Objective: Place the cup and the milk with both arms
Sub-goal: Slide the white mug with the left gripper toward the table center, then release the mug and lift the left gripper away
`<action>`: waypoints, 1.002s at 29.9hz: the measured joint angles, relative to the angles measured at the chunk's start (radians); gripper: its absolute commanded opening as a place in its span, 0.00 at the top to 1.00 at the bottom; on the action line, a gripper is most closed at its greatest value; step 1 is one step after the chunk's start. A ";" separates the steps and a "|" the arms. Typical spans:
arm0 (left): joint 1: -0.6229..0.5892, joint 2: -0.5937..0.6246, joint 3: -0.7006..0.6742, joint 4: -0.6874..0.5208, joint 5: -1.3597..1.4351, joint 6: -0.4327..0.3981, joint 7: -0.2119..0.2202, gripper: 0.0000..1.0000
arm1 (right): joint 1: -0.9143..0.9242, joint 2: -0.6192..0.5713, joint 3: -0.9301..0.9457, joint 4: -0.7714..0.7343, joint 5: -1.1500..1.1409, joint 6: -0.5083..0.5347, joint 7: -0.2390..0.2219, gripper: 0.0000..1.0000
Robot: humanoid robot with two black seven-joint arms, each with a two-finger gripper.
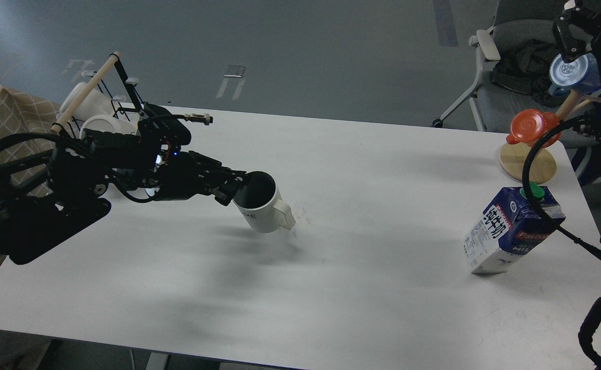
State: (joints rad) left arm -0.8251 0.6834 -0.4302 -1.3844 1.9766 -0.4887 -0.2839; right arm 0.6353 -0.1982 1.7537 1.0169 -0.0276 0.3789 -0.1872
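Left gripper (231, 191) holds the cup (262, 205) over the table (362, 257).
Its fingers clamp the cup's rim; the cup is tilted, handle pointing right, near the table's middle. The milk (511, 229) stands upright near the right edge, apart from the cup. The right gripper (570, 25) is up in the far corner; I cannot tell its opening.

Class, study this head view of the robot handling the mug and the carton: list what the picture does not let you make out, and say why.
- Right gripper: dark, cut by the top edge; jaws unreadable.
- White smooth ceramic mug: lettering partly hidden by the left gripper.
- Navy-blue and white milk carton: a black cable crosses it; small print too fine.
- White mugs on the rack: mostly hidden behind the left arm.
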 measured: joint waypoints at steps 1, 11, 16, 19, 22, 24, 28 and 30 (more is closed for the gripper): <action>-0.010 -0.020 0.019 0.003 0.000 0.000 0.007 1.00 | 0.000 -0.002 0.001 0.000 0.000 0.000 0.000 0.00; -0.090 -0.196 0.138 0.080 -0.002 0.000 0.055 1.00 | -0.011 -0.004 0.009 0.000 0.000 0.000 0.003 0.00; -0.091 -0.252 0.145 0.108 -0.002 0.000 0.057 1.00 | -0.014 -0.005 0.013 0.000 0.000 0.000 0.003 0.00; -0.097 -0.268 0.158 0.127 -0.002 0.000 0.058 1.00 | -0.017 -0.006 0.014 0.000 0.000 0.001 0.003 0.00; -0.105 -0.271 0.163 0.134 -0.002 0.000 0.060 0.27 | -0.019 -0.006 0.014 0.000 0.000 0.002 0.003 0.00; -0.107 -0.271 0.163 0.134 -0.006 0.000 0.065 0.24 | -0.020 -0.006 0.014 0.000 0.000 0.002 0.003 0.00; -0.108 -0.262 0.157 0.123 -0.024 0.000 0.070 0.21 | -0.022 -0.008 0.014 0.000 0.000 0.002 0.003 0.00; -0.108 -0.258 0.155 0.120 -0.032 0.000 0.071 0.19 | -0.022 -0.008 0.014 0.001 0.000 0.002 0.003 0.00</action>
State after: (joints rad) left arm -0.9330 0.4255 -0.2747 -1.2643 1.9442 -0.4887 -0.2127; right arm 0.6136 -0.2066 1.7674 1.0181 -0.0275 0.3805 -0.1840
